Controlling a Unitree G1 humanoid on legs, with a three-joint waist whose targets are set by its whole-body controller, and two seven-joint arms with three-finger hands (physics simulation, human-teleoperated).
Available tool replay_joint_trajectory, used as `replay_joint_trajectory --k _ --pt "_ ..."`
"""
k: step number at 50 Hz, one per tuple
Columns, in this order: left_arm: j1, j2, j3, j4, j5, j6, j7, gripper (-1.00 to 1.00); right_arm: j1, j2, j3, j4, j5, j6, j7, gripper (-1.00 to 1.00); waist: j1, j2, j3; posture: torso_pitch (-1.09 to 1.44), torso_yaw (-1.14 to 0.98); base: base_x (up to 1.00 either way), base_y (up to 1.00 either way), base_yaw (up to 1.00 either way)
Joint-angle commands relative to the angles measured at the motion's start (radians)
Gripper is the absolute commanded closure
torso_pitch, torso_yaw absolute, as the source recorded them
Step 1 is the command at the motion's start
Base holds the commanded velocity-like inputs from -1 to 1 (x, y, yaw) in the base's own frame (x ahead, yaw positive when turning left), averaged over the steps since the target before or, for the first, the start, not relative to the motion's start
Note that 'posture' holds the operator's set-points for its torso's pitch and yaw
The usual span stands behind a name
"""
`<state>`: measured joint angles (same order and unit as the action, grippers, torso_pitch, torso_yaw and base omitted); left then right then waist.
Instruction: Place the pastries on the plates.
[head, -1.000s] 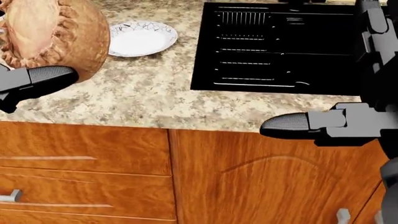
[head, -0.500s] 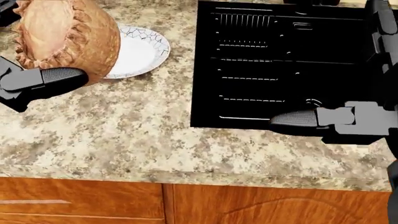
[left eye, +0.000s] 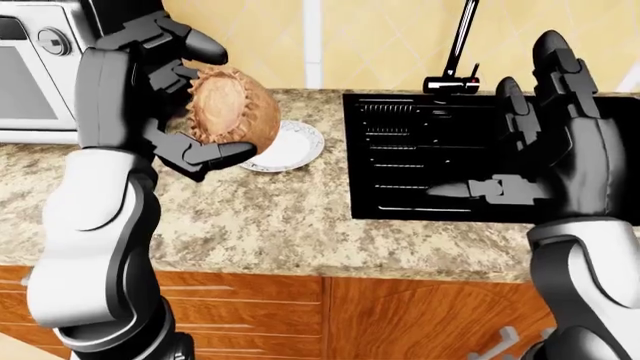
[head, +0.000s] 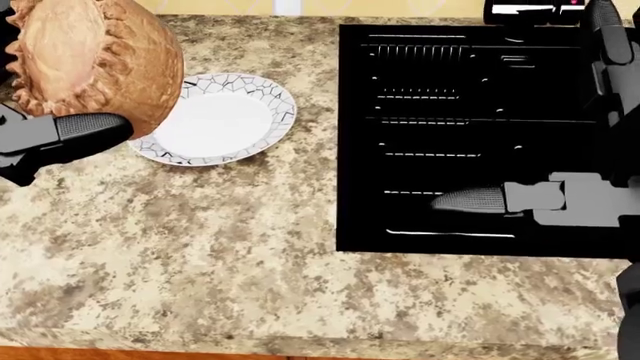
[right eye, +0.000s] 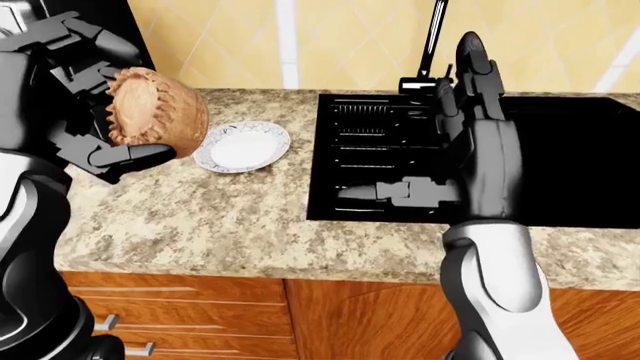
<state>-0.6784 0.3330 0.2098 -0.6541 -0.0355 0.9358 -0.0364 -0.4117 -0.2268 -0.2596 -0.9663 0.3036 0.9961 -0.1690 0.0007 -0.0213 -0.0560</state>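
A large brown pastry with a crimped rim is held above the counter, tilted on its side, by my left hand, whose fingers close round it. Just right of it and below lies a white plate with a dark crackle rim, partly covered by the pastry in the left-eye view. My right hand hangs open over the black sink, fingers spread and upright, thumb pointing left, holding nothing.
The speckled granite counter runs across the views, with wooden drawers and doors below its edge. A black faucet rises behind the sink. A microwave stands at the top left of the left-eye view.
The camera has moved closer to the counter, so the cabinet fronts have dropped out of the head view. The plate now shows more fully beside the held pastry.
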Motion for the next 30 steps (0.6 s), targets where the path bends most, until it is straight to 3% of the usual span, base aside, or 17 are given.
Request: replay_joint_trajectory --k 1,6,7,13,14,17,23,24,25,27,28,30 --pt "-0.028 0.011 0.014 -0.02 0.001 -0.025 0.006 1.0 -0.019 -0.003 -0.013 -0.016 0.009 -0.038 0.004 -1.0 0.0 0.0 -0.017 -0.14 -0.01 0.0 0.0 0.0" --pt "-0.026 0.011 0.01 -0.015 0.002 -0.031 0.008 1.0 -0.02 0.013 -0.036 -0.009 0.068 -0.044 -0.03 -1.0 -0.001 0.0 -0.013 -0.14 -0.01 0.0 0.0 0.0" --pt "-0.026 0.013 0.011 -0.015 0.002 -0.03 0.008 1.0 -0.02 0.006 -0.036 -0.006 0.073 -0.046 -0.039 -1.0 -0.017 0.007 -0.024 -0.14 -0.01 0.0 0.0 -0.57" --pt "-0.039 0.02 0.01 -0.008 0.001 -0.026 0.004 1.0 -0.019 -0.014 -0.028 0.005 0.09 -0.061 -0.061 -1.0 -0.006 0.061 0.019 -0.14 -0.01 0.0 0.0 -0.88" --pt "-0.046 0.021 0.012 -0.006 0.001 -0.023 0.005 1.0 -0.016 -0.045 -0.004 0.01 0.053 -0.063 -0.057 -1.0 0.0 0.069 0.023 -0.14 -0.01 0.0 0.0 0.0" --pt "-0.048 0.022 0.009 -0.008 0.0 -0.019 0.004 1.0 -0.023 -0.035 -0.003 0.008 0.043 -0.053 -0.044 -1.0 -0.023 0.045 -0.004 -0.14 -0.01 0.0 0.0 0.0" --pt "-0.056 0.02 0.003 -0.007 0.005 -0.015 0.003 1.0 -0.015 -0.039 0.014 0.005 0.007 -0.036 -0.011 -1.0 -0.02 0.018 -0.01 -0.14 -0.01 0.0 0.0 0.0" --pt "-0.051 0.02 0.002 -0.006 0.007 -0.018 0.001 1.0 -0.015 -0.013 0.005 -0.006 0.024 -0.045 -0.002 -1.0 -0.017 0.021 -0.026 -0.14 -0.01 0.07 0.0 0.0" --pt "-0.05 0.019 0.002 -0.006 0.009 -0.019 0.0 1.0 -0.01 -0.023 0.015 -0.004 0.005 -0.052 0.003 -1.0 -0.009 0.023 -0.015 -0.14 -0.01 0.23 0.16 0.0" --pt "-0.048 0.017 0.001 -0.007 0.011 -0.02 -0.001 1.0 -0.011 -0.015 0.009 0.0 0.002 -0.052 0.009 -1.0 -0.01 0.004 0.041 -0.14 -0.01 0.38 0.38 0.0" --pt "-0.043 0.015 0.0 -0.008 0.013 -0.022 -0.002 1.0 -0.009 -0.01 0.005 -0.002 0.002 -0.053 0.011 -1.0 -0.007 -0.009 0.041 -0.14 -0.01 0.38 0.38 0.0" --pt "-0.039 0.013 0.001 -0.011 0.015 -0.023 -0.004 1.0 -0.004 -0.008 0.005 -0.003 -0.003 -0.056 0.014 -1.0 -0.007 -0.018 0.016 -0.14 -0.01 0.38 0.36 0.0"
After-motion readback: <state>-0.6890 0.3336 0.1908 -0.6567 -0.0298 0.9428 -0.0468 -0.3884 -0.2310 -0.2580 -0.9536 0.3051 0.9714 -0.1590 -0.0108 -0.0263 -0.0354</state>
